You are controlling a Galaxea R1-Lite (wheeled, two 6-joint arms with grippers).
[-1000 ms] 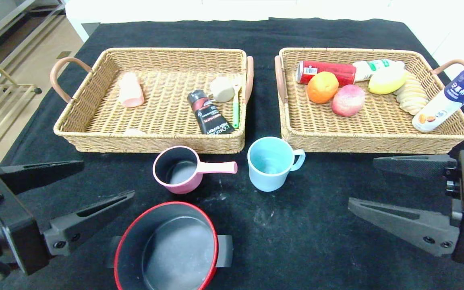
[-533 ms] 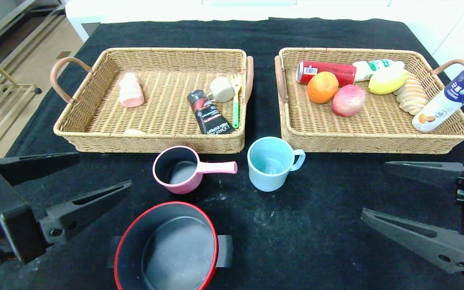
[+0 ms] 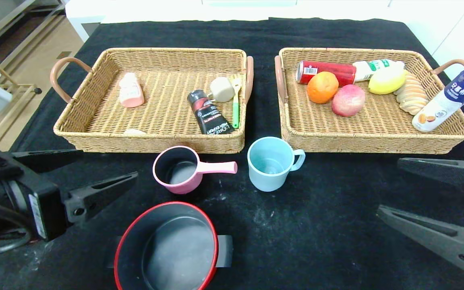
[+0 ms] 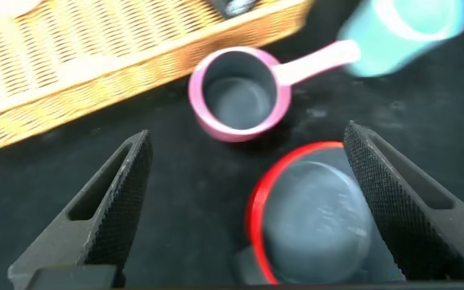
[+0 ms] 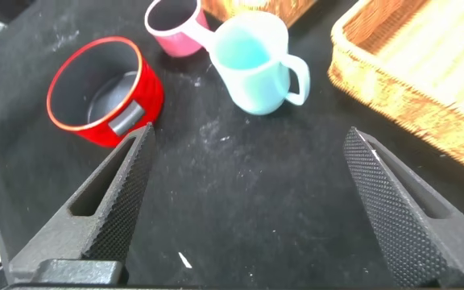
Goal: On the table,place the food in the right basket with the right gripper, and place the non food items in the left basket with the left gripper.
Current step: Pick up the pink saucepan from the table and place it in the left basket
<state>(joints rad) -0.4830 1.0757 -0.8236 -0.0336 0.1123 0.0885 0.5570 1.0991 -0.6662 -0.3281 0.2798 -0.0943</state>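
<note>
Left gripper (image 3: pixel 95 169) sat low around 8 o'clock, jaws spread wide, holding nothing. Right gripper (image 3: pixel 425 193) around 4 o'clock, same deal.

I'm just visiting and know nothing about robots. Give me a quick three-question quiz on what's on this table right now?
1. True or false: the blue mug sits inside the right basket.
2. Which item still on the cloth lies nearest the left gripper? A) pink pan B) red pot C) orange
3. Fill in: both the left gripper and the right gripper are ____ and hold nothing.

Key:
1. False; it stands on the cloth in front of the baskets.
2. B
3. open
</note>
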